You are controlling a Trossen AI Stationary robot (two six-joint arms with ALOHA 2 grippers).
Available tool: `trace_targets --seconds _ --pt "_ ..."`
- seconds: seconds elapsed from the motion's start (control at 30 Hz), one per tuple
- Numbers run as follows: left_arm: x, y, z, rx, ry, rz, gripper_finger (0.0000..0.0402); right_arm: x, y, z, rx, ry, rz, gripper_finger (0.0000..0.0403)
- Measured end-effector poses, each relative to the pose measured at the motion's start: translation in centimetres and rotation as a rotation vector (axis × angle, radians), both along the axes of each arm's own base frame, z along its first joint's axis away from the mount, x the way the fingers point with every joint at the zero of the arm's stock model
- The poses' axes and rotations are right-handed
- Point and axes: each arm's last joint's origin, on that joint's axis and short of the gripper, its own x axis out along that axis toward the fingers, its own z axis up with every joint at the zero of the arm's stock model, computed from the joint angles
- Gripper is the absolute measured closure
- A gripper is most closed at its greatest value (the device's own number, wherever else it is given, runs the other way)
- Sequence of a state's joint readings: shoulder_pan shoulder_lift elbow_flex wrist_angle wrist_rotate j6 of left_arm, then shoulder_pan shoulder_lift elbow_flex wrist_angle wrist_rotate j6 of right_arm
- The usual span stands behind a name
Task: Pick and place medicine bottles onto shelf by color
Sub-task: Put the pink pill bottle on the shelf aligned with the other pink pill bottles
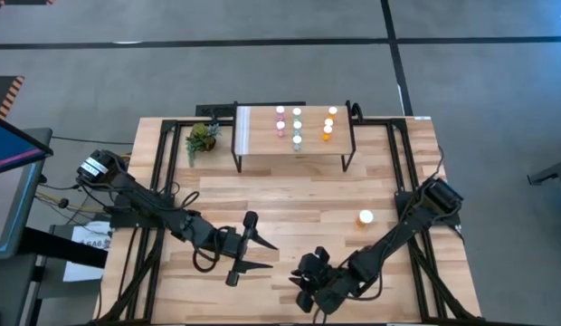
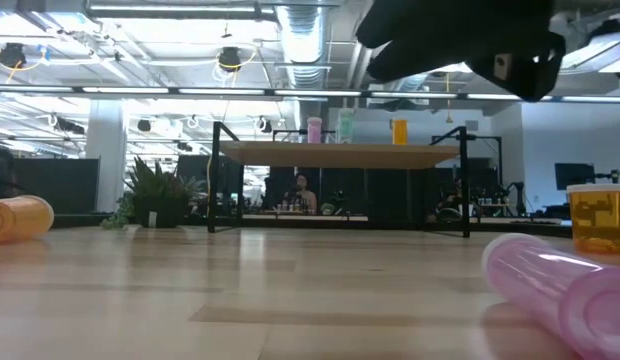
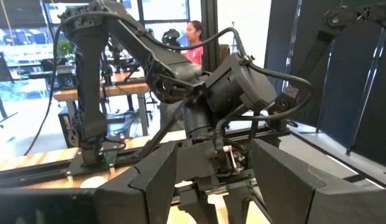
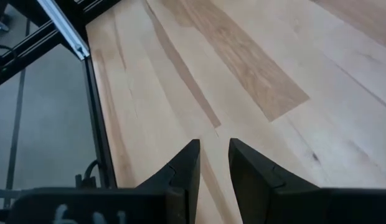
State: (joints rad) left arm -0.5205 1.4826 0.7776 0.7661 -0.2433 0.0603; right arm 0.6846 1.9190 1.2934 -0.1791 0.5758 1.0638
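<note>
The shelf (image 1: 262,136) stands at the table's far middle. On its top, white-capped medicine bottles stand upright in rows: pink (image 1: 280,119), teal (image 1: 297,127), orange (image 1: 328,123). One orange bottle (image 1: 365,217) stands upright on the table at the right. The low view shows a pink bottle (image 2: 560,285) lying on its side close by, and an orange bottle (image 2: 20,218) lying at the left. My left gripper (image 1: 267,254) hovers open at the near middle, pointing level at my right arm. My right gripper (image 4: 213,162) is open by a narrow gap near the front edge (image 1: 306,288), slanting down over bare wood.
A small green plant (image 1: 202,138) stands left of the shelf. Black frame rails (image 1: 154,181) run along the table's sides. Bare wood (image 1: 299,195) lies between the shelf and both grippers. A person (image 3: 194,43) stands in the room beyond the table.
</note>
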Motion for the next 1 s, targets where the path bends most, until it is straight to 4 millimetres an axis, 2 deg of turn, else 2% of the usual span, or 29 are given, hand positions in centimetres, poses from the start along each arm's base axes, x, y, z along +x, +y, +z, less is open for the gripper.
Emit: trace_targets --seconds 1.0 --pt "0.0 -0.05 -0.05 -0.014 0.011 -0.003 0.0207 0.26 -0.36 -0.01 0.001 0.0 -0.011 0.0295"
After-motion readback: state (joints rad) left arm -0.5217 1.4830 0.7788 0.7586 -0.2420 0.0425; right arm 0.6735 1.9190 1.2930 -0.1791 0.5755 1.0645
